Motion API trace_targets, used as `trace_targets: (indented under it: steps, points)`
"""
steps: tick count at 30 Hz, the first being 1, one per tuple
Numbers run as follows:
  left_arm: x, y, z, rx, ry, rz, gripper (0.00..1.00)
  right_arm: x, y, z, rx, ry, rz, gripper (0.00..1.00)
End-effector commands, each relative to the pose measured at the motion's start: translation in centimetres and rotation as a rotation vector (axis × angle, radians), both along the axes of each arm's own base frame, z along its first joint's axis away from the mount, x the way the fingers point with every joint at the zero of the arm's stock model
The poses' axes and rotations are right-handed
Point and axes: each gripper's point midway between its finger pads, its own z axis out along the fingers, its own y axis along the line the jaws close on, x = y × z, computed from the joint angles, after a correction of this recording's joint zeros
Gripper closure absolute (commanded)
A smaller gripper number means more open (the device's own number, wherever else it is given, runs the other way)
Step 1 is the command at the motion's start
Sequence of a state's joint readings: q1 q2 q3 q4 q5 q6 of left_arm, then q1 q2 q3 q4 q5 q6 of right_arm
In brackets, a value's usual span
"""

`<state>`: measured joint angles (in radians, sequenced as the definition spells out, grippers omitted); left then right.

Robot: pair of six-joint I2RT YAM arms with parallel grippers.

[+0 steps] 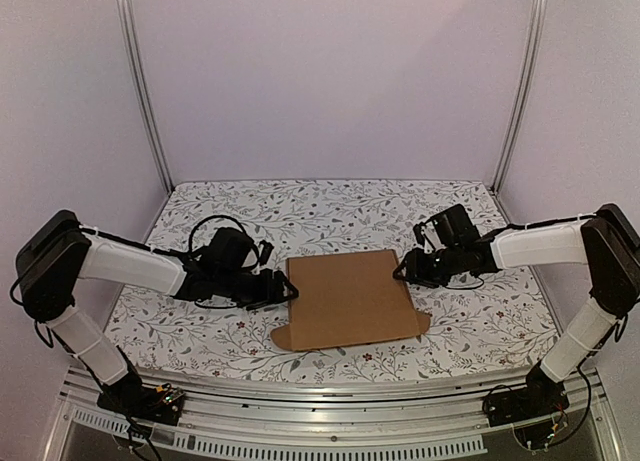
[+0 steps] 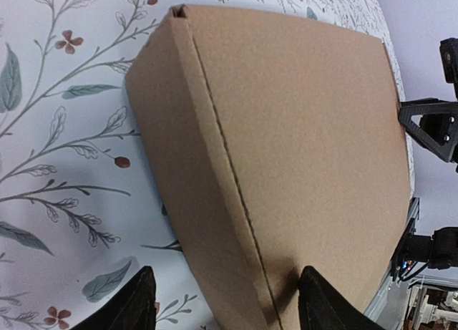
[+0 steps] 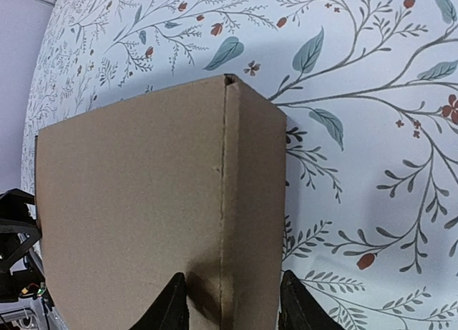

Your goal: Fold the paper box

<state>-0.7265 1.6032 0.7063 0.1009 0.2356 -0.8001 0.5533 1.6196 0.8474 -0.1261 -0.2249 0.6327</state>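
Two tools astride paper box (image 1: pixel 345 299) | left tool (image 2: pixel 223 298) wide | right tool (image 3: pixel 232 294) (grip: cannot tell)

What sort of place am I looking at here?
Probably a lab robot cell: plain white panels on aluminium frame posts, a floral table cover, and a left arm and right arm at a brown paper box.

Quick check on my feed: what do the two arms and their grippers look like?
The left arm and right arm have white links and black joints. Both the left gripper and right gripper are black; black cables loop at the left wrist.
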Motion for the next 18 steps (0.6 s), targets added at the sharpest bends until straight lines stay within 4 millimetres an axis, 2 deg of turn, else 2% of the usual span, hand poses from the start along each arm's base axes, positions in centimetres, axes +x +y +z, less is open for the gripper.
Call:
trace_targets:
  steps: [1,8,11,18]
  points:
    - [0.4,0.2,-0.4,0.001,0.013,0.009,0.34,-1.0,-0.7,-2.9,0.004,0.075,-0.018,0.62]
    - [0.2,0.3,-0.8,-0.015,0.035,0.017,0.34,-2.2,-1.4,-4.5,-0.001,0.102,-0.029,0.78]
    - [0.1,0.3,-1.1,-0.030,0.047,0.023,0.33,-2.5,-1.5,-4.8,0.008,0.110,-0.033,0.85]
    - [-0.5,0.5,-1.1,-0.074,0.067,0.024,0.32,-3.3,-2.0,-4.8,0.007,0.112,-0.036,0.96]
